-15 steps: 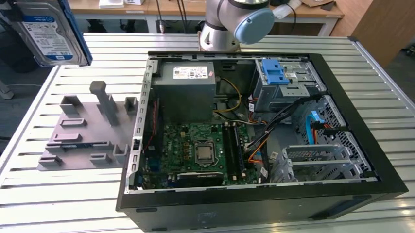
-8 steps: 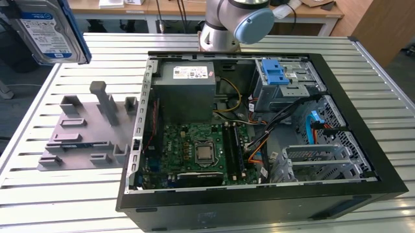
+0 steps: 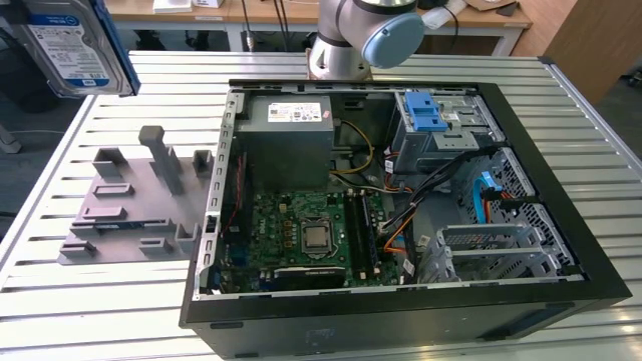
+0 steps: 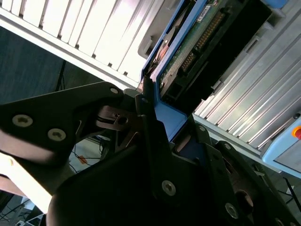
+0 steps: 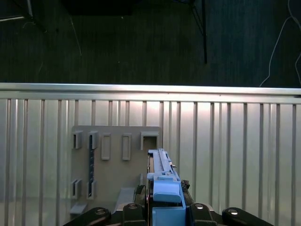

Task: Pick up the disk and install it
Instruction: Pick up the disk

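The disk (image 3: pixel 71 45), silver with a white-and-blue label and a blue frame along its edge, hangs high at the top of the exterior view's left, above the slatted table. In the first wrist view the disk (image 5: pixel 162 186) shows edge-on with its blue carrier, and my gripper (image 5: pixel 164 214) is shut on it from both sides. In the second wrist view the dark fingers (image 4: pixel 150 117) clamp the blue frame of the disk (image 4: pixel 197 42), whose green circuit board side faces the camera.
An open computer case (image 3: pixel 561 301) lies on the table, holding a motherboard (image 3: pixel 311 233), a grey power-supply box (image 3: pixel 291 131) and a metal cage with a blue latch (image 3: pixel 431 113). A grey holder fixture (image 3: pixel 140 203) stands to its left, below the held disk.
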Robot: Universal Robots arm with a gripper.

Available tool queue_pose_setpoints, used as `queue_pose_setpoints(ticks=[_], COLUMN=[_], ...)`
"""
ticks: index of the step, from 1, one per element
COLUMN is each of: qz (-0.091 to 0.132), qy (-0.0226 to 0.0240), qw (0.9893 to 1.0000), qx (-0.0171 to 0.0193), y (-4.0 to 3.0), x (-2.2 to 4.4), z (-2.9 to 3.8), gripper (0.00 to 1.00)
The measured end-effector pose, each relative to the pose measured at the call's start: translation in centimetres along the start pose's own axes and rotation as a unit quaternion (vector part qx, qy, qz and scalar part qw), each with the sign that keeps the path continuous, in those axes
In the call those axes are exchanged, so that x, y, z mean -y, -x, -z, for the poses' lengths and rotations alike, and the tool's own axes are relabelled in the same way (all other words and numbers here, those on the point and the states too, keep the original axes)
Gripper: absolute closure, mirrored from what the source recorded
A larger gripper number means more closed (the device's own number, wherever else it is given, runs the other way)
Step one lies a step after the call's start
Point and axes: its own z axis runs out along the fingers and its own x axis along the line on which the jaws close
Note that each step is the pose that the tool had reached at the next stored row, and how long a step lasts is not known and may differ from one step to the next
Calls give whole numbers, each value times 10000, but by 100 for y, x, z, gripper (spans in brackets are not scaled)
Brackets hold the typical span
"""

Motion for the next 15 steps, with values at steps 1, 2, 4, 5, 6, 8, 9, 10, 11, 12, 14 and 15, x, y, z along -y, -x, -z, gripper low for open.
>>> queue_pose_setpoints(ticks=[1,2,4,5,6,8,9,10,11,12,14,15], qz=[0,0,0,0,0,0,0,0,0,0,0,0], qy=[0,0,0,-1,0,0,0,0,0,0,0,0], qw=[10000,10000,10000,10000,10000,10000,10000,10000,10000,10000,10000,10000], qx=[0,0,0,0,0,0,0,0,0,0,0,0], y=[0,0,1,1,1,1,1,2,2,2,2,2], x=[0,0,0,0,0,0,0,0,0,0,0,0], z=[6,12,26,34,42,59,68,78,87,97,118,129], gripper=[63,63,63,63,63,63,63,63,63,63,63,63])
